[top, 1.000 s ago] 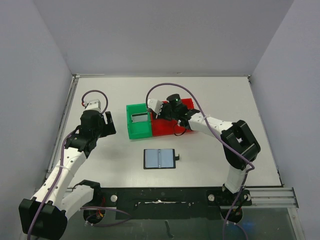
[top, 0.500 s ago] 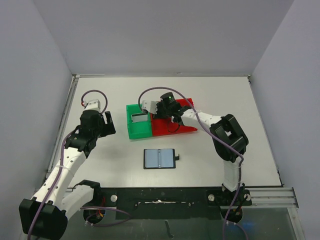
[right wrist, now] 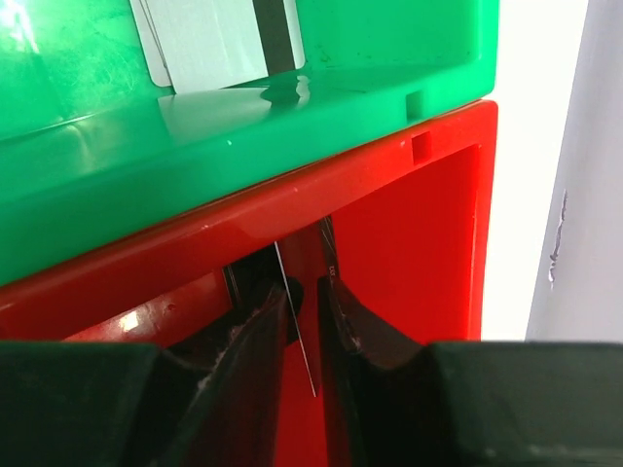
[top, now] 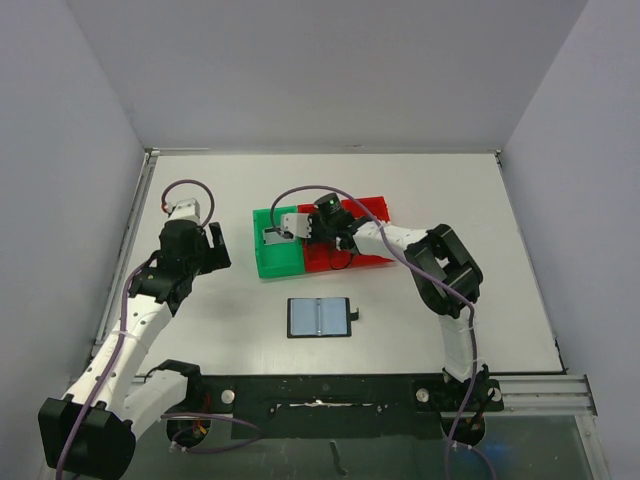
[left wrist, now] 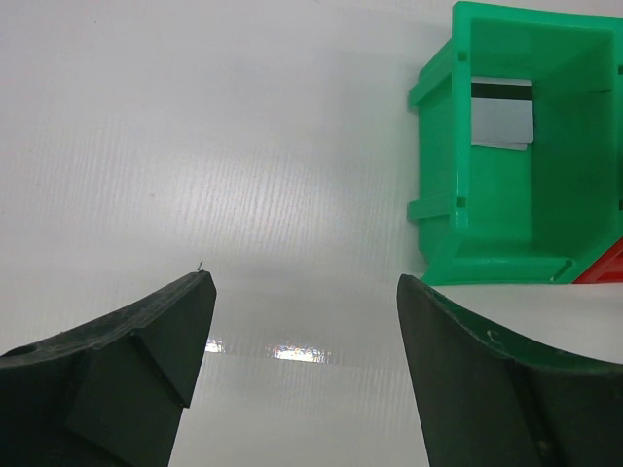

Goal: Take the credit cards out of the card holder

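Left gripper gaping empty, right gripper barely parted around edge-on card, grip unclear, card holder at 6 o'clock from red bin.

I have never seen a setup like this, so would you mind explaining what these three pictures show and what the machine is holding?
These are two robot arms bolted at the near edge of a white table. One picture looks down from above; the other two come from cameras on the wrists. The left tool is open, empty, and faces a green bin with a silvery card inside. The right tool is over the red bin beside it; a thin card stands edge-on between its fingers, though I cannot tell whether it is gripped. The black card holder lies open nearer the arms.
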Controlling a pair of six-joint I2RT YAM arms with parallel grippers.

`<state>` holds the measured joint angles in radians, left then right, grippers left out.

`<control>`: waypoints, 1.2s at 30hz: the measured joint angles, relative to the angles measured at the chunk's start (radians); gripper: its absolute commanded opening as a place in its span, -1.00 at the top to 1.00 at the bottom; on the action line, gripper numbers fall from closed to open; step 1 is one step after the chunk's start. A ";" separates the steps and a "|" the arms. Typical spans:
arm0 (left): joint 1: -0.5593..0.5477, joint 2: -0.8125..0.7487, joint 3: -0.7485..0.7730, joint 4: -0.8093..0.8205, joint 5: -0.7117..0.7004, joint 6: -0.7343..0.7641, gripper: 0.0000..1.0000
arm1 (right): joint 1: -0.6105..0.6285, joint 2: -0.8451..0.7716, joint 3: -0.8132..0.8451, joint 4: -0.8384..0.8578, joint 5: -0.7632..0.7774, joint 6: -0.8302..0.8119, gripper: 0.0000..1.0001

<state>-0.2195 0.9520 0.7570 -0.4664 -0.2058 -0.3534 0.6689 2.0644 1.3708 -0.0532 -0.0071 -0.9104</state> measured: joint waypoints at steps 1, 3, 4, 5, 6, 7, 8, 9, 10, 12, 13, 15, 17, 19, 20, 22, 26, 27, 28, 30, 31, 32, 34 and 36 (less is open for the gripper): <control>0.000 0.000 0.000 0.000 0.000 0.000 -0.52 | 0.000 0.000 0.000 0.000 0.000 0.002 0.50; 0.000 0.000 0.000 0.000 0.000 0.000 -0.52 | -0.001 0.000 0.000 0.000 -0.003 0.007 0.40; 0.000 0.000 0.000 0.000 0.000 0.000 -0.52 | -0.002 0.000 0.000 0.000 -0.005 0.013 0.34; 0.000 0.000 0.000 0.000 0.000 0.000 -0.52 | -0.002 0.000 0.000 0.000 -0.008 0.018 0.31; 0.000 0.000 0.000 0.000 0.000 0.000 -0.52 | -0.005 0.000 0.000 -0.001 -0.013 0.026 0.28; 0.000 0.000 0.000 0.000 0.000 0.000 -0.52 | -0.006 0.000 0.000 -0.001 -0.019 0.031 0.26; 0.000 0.000 0.000 0.000 0.000 0.000 -0.52 | -0.008 0.000 0.000 -0.001 -0.024 0.034 0.25; 0.000 0.000 0.000 0.000 0.000 0.000 -0.52 | -0.010 0.000 0.000 -0.001 -0.031 0.040 0.23; 0.000 0.000 0.000 0.000 0.000 0.000 -0.52 | -0.012 0.000 0.000 -0.001 -0.037 0.047 0.21; 0.000 0.000 0.000 0.000 0.000 0.000 -0.52 | -0.016 -0.001 0.000 -0.002 -0.048 0.059 0.19; 0.000 0.000 0.000 0.000 0.000 0.000 -0.52 | -0.020 -0.001 0.000 -0.002 -0.055 0.065 0.18; 0.000 0.000 0.000 0.000 0.000 0.000 -0.52 | -0.022 -0.002 0.000 -0.004 -0.063 0.075 0.16; 0.000 0.000 0.000 0.000 0.000 0.000 -0.52 | -0.024 -0.004 0.000 -0.007 -0.069 0.084 0.15; 0.000 0.000 0.000 0.000 0.001 0.000 -0.52 | -0.029 -0.008 0.000 -0.012 -0.077 0.093 0.14; 0.000 0.000 0.000 0.000 0.001 0.000 -0.52 | -0.032 -0.011 0.000 -0.013 -0.081 0.097 0.14; 0.000 0.000 0.000 0.000 0.001 0.000 -0.52 | -0.034 -0.015 0.000 -0.013 -0.088 0.108 0.13; 0.000 0.000 0.000 0.000 0.002 0.000 -0.52 | -0.040 -0.023 0.000 -0.016 -0.106 0.126 0.10; 0.000 0.000 0.000 0.000 0.002 0.000 -0.52 | -0.041 -0.026 0.000 -0.017 -0.109 0.132 0.10; 0.000 0.000 0.000 0.000 0.004 0.000 -0.52 | -0.042 -0.030 0.000 -0.016 -0.113 0.135 0.10; 0.000 0.000 0.000 0.000 0.005 0.000 -0.52 | -0.043 -0.038 0.000 -0.016 -0.120 0.145 0.09; 0.000 0.000 0.000 0.000 0.005 0.000 -0.52 | -0.046 -0.043 0.000 -0.016 -0.123 0.150 0.09; 0.000 0.001 0.000 0.000 0.005 0.001 -0.52 | -0.047 -0.047 0.000 -0.016 -0.126 0.158 0.09; 0.000 0.001 0.000 0.000 0.006 0.001 -0.52 | -0.047 -0.059 0.000 -0.016 -0.130 0.175 0.08; 0.000 0.001 0.000 0.000 0.006 0.001 -0.52 | -0.048 -0.076 -0.001 -0.013 -0.133 0.205 0.05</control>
<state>-0.2192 0.9531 0.7570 -0.4664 -0.2001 -0.3527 0.6212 1.9888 1.3697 -0.0658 -0.1398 -0.7055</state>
